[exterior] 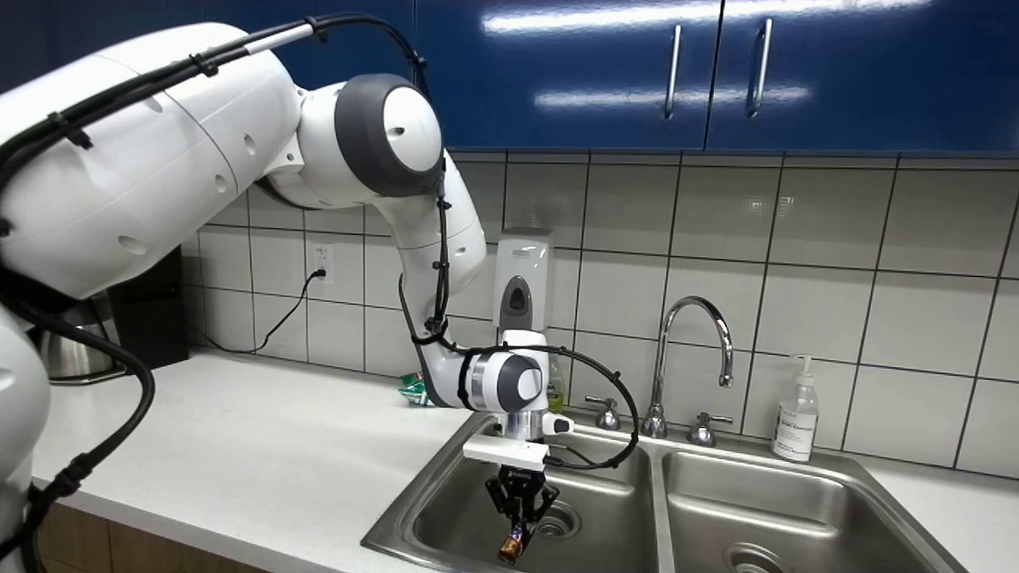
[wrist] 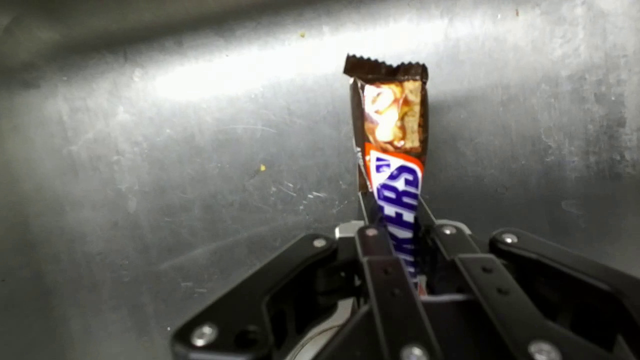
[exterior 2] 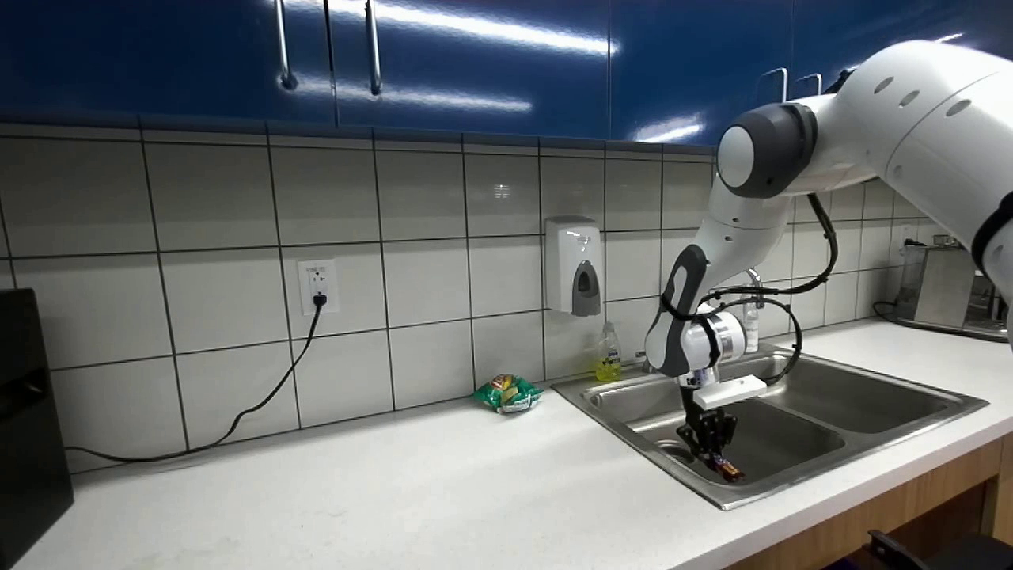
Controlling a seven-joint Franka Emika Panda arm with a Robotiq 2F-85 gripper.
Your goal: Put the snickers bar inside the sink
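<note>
Over the basin (exterior: 609, 517) of the steel sink (exterior: 418, 495) nearer the green packet (exterior 2: 509, 394), the white arm (exterior: 215, 111) holds its black tool (wrist: 397, 215) pointing down, grasping the snickers bar (wrist: 395, 117). The tool is clenched around part of the bar, one side of it on each flank; the other part sticks out beyond, as the wrist view shows. That wrapped end has a brown crimped edge, a picture of the filling, an orange stripe and the purple letters "KERS" on white. Tiny yellow specks (wrist: 262, 168) dot the steel in that same view. In both exterior views the bar slants downward within the outline of that basin; whether it touches the steel below cannot be told. A round drain (exterior: 560, 521) shows just beside the tool, and across the divider (exterior: 662, 509) lies the neighbouring basin (exterior: 796, 513).

At the sink's back edge stands a curved faucet (exterior: 660, 370) between two handles (exterior: 608, 418), with a pump bottle (exterior: 796, 426) upright behind the neighbouring basin. A bottle of yellow liquid (exterior 2: 608, 356) stands by the back corner, lower than the soap dispenser (exterior 2: 574, 265) on the tiled wall (exterior 2: 214, 206). The green packet lies on the pale tabletop (exterior 2: 396, 491), near both wall and sink. From the wall outlet (exterior 2: 318, 277) a black cord (exterior 2: 255, 409) hangs down and runs toward a black box (exterior 2: 28, 419) at the edge of an exterior view. Blue cupboards (exterior 2: 475, 71) hang above.
</note>
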